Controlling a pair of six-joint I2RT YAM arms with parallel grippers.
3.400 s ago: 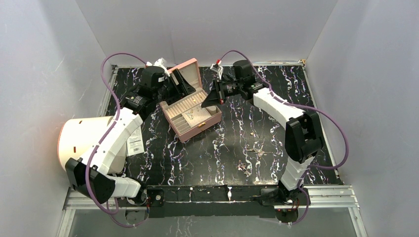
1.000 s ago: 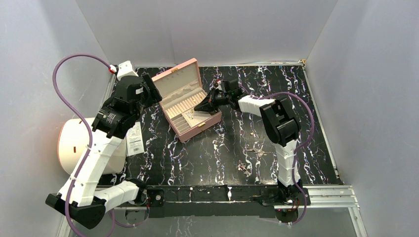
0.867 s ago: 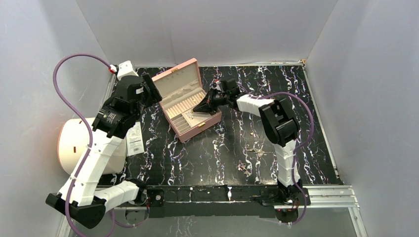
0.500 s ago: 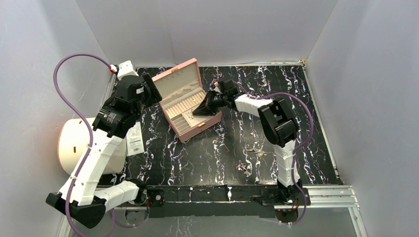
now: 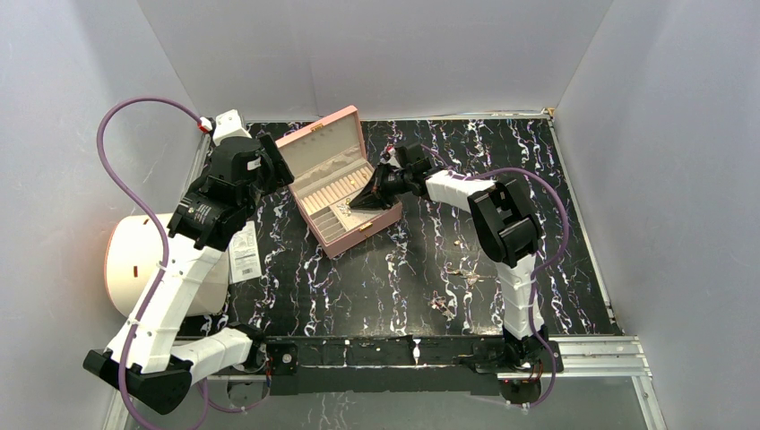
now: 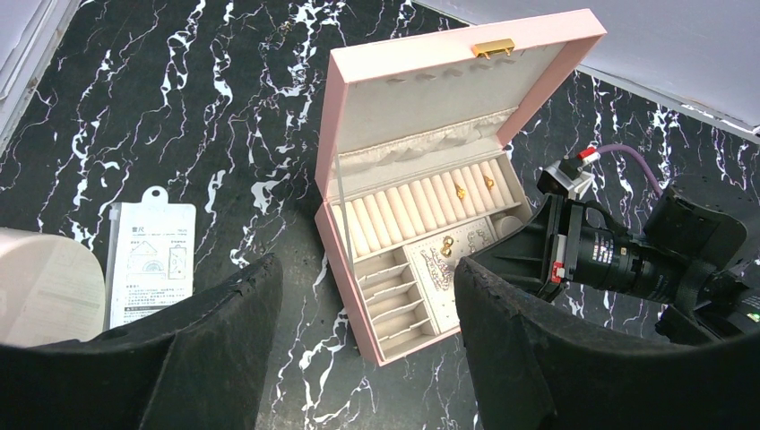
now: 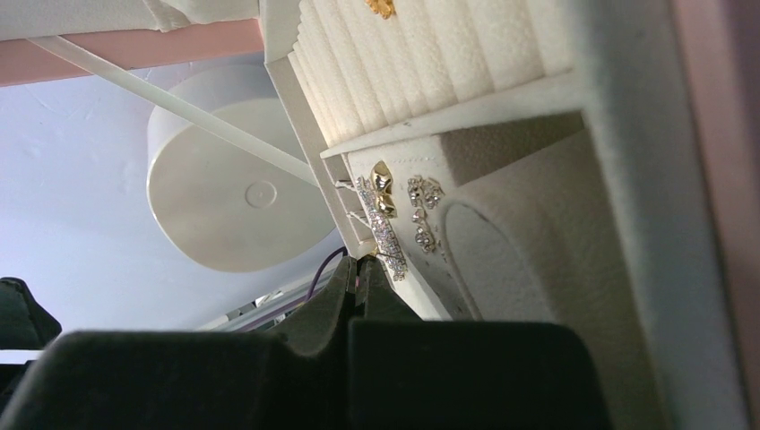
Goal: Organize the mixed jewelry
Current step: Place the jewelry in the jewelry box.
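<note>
Only right wrist view shows silvery chain (image 7: 385, 237) by right pincer (image 7: 358, 267).

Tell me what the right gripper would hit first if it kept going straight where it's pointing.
Probably the silvery rhinestone strip beside the gold bow in the pink jewelry box: the right gripper, shut, nearly touches its end, though depth is unclear.

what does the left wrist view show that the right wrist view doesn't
Left wrist only: the whole open pink box with its gold clasp, the paper tag, and the left claw, wide open. Right wrist only: the right claw's shut tips, at the end of a sparkly silver bar; a grip is unclear. Both: the ring rolls and a gold piece beside that bar.
</note>
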